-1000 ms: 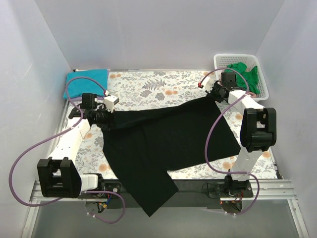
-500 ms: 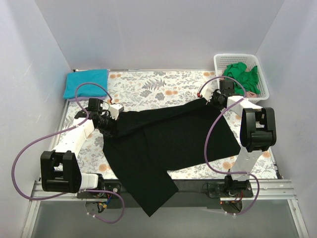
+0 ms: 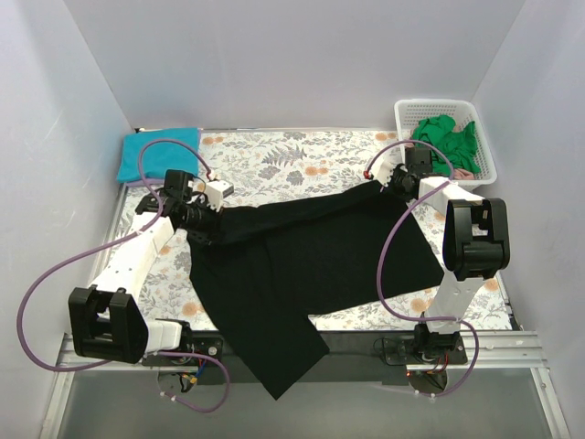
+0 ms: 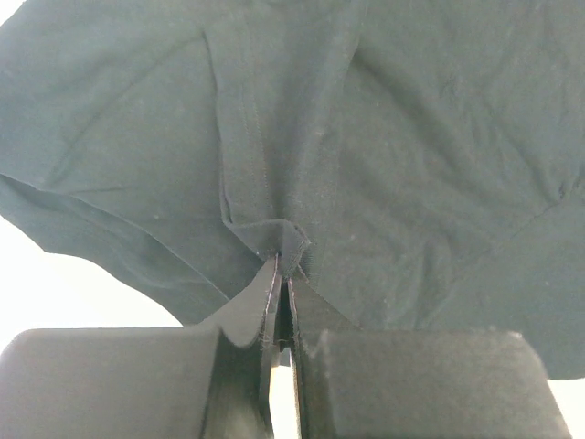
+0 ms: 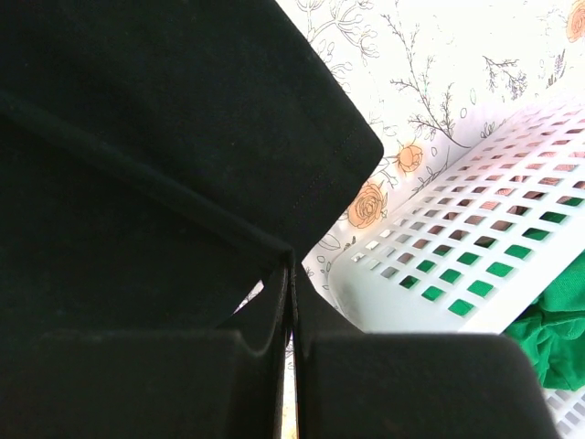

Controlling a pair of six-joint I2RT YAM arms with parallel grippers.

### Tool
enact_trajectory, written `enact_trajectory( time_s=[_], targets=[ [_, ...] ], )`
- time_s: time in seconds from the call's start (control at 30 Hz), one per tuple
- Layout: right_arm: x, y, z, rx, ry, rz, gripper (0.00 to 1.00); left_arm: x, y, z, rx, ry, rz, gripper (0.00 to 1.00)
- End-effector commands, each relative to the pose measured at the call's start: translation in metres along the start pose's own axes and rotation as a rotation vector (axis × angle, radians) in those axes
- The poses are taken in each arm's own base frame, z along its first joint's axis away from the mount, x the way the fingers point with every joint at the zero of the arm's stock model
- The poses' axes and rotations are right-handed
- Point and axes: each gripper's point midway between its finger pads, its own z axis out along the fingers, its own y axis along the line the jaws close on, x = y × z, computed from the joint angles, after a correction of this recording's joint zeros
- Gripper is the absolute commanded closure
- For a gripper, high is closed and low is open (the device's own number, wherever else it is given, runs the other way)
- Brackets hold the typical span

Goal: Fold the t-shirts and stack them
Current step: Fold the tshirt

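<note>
The large black t-shirt (image 3: 302,265) lies spread over the floral table cover, its lower part hanging off the near edge. My left gripper (image 3: 216,219) is shut on its left upper edge; the left wrist view shows the pinched fold (image 4: 288,251) between the fingertips. My right gripper (image 3: 388,183) is shut on the shirt's right upper corner, next to the basket; the black cloth (image 5: 164,155) fills the left part of the right wrist view. A folded teal t-shirt (image 3: 157,151) lies at the back left. Green t-shirts (image 3: 446,137) lie in the basket.
A white lattice basket (image 3: 486,155) stands at the back right, close to my right gripper, and its wall (image 5: 439,274) shows in the right wrist view. White walls enclose the table on three sides. Purple cables loop off both arms.
My left gripper has shifted a little right and toward the front with the shirt's edge. My right gripper moved slightly lower with its corner, then held still.
</note>
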Motion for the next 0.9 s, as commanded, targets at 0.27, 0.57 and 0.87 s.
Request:
enact_trajectory(
  time_s=[0.27,0.57,0.87],
  targets=[
    [-0.007,-0.013,-0.005,0.043,-0.015,-0.011,0.99,0.028,-0.026,0.003,0.084,0.085,0.008,1.0],
    [-0.012,0.006,-0.013,-0.008,-0.032,-0.025,0.66,0.011,-0.024,-0.005,0.127,0.001,-0.069,0.39],
    [-0.042,0.024,-0.031,-0.094,-0.106,0.014,0.3,-0.008,0.02,0.007,0.001,-0.055,-0.241,0.37]
  ],
)
